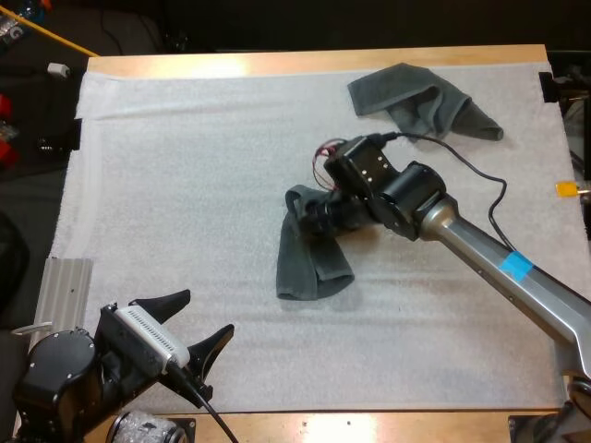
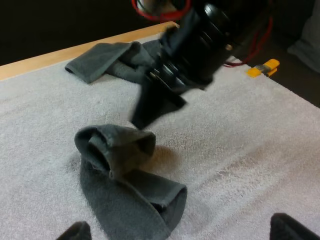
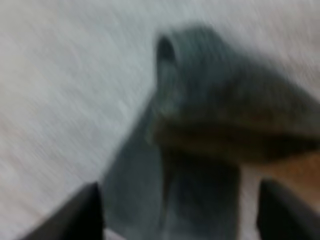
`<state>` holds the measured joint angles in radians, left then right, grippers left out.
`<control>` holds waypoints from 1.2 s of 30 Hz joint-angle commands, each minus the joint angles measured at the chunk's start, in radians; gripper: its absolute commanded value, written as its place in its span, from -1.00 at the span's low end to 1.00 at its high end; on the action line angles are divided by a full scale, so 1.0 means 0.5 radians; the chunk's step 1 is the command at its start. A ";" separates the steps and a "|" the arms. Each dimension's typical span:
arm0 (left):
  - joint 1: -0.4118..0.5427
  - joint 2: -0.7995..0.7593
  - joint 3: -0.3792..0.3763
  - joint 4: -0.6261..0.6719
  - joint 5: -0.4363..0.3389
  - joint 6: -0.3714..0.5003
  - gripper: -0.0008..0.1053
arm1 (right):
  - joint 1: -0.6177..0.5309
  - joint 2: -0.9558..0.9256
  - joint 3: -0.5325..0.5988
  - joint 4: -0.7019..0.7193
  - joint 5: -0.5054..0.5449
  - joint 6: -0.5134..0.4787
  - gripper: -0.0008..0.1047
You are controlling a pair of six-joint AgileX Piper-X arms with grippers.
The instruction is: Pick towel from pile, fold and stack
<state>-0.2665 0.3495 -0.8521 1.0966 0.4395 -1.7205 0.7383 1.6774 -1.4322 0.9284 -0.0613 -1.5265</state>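
A dark grey-green towel [image 1: 312, 257] lies crumpled in the middle of the mat, one end humped up into a loose fold [image 2: 116, 145]. My right gripper [image 1: 319, 214] hangs right over that raised end, pointing down; its fingers stand wide apart with the towel [image 3: 210, 115] beyond them, so it is open. A second towel [image 1: 420, 100] lies crumpled at the mat's far right corner. Near the table's front left edge my left gripper [image 1: 199, 323] stands open and holds nothing, well short of the middle towel [image 2: 130, 200]. The right gripper [image 2: 155, 102] shows just above the fold.
The white mat [image 1: 185, 185] covers most of the wooden table [image 1: 277, 63]. A ribbed grey block [image 1: 63, 288] sits off the mat's left edge. The right arm [image 1: 499, 263] crosses the mat's right side.
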 commanded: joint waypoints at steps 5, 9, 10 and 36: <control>-0.006 0.002 -0.013 0.000 0.015 -0.018 0.30 | 0.001 -0.033 -0.015 0.354 -0.014 -0.194 -0.20; -0.006 0.002 -0.013 0.000 0.015 -0.018 0.30 | 0.027 -0.033 0.029 0.386 -0.019 -0.251 -0.23; -0.006 0.002 -0.013 0.000 0.015 -0.018 0.30 | 0.048 -0.033 0.060 0.360 -0.019 -0.255 -0.23; -0.006 0.002 -0.013 0.000 0.015 -0.014 0.30 | 0.222 0.237 0.364 0.081 0.309 -0.458 -0.23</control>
<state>-0.2665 0.3495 -0.8521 1.0966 0.4395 -1.7205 0.8535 1.8022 -1.2502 0.9623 0.0916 -1.7383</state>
